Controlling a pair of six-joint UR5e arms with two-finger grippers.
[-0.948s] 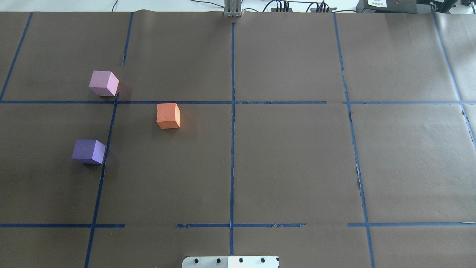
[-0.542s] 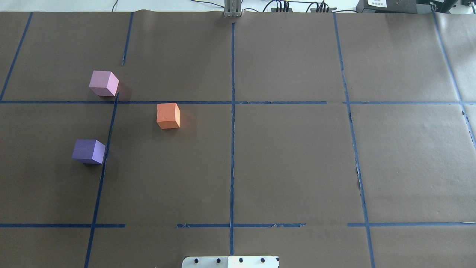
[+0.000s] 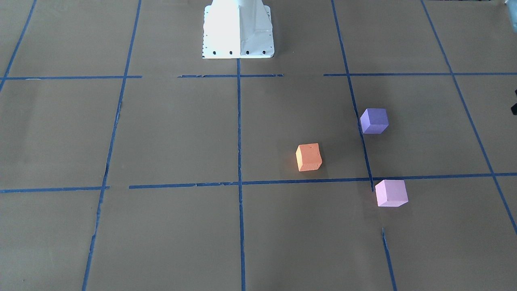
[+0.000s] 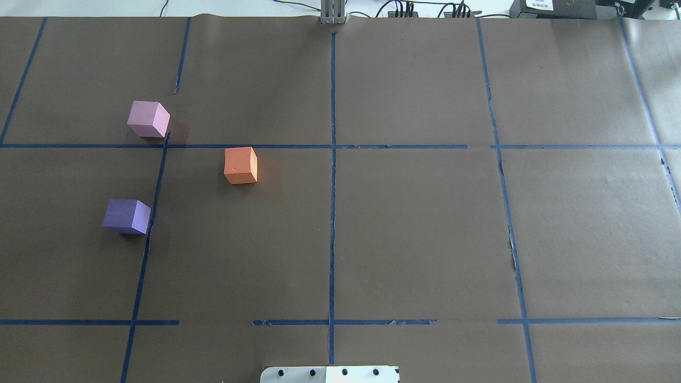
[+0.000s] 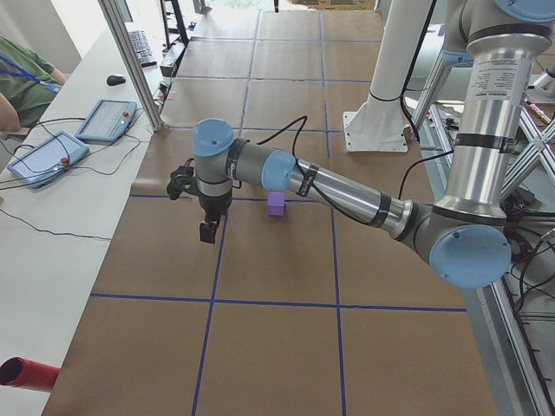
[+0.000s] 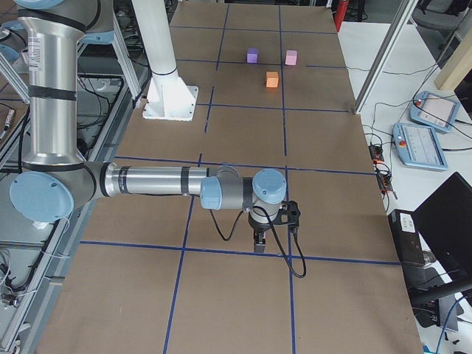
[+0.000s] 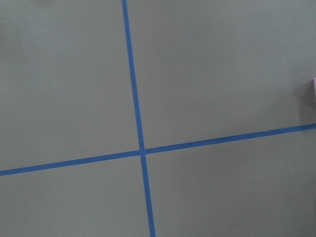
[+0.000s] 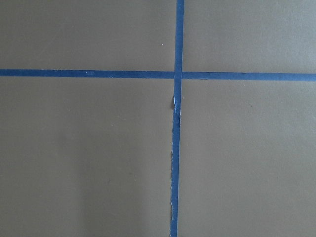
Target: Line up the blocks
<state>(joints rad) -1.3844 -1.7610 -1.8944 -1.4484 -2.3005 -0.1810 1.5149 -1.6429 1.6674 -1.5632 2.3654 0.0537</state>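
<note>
Blocks (image 4: 240, 165) lie apart among tape lines (image 4: 332, 213); whether left pincer (image 5: 208, 232) and right pincer (image 6: 259, 242) are spread, cannot tell.

One camera hangs behind the robot looking forward and down; another faces it from across the table (image 3: 161, 133). Both share the orange block (image 4: 240, 165) and white base (image 3: 238, 28). Two watch from the table's ends; wrist cameras stare close at tape crossings (image 7: 142, 151)
</note>
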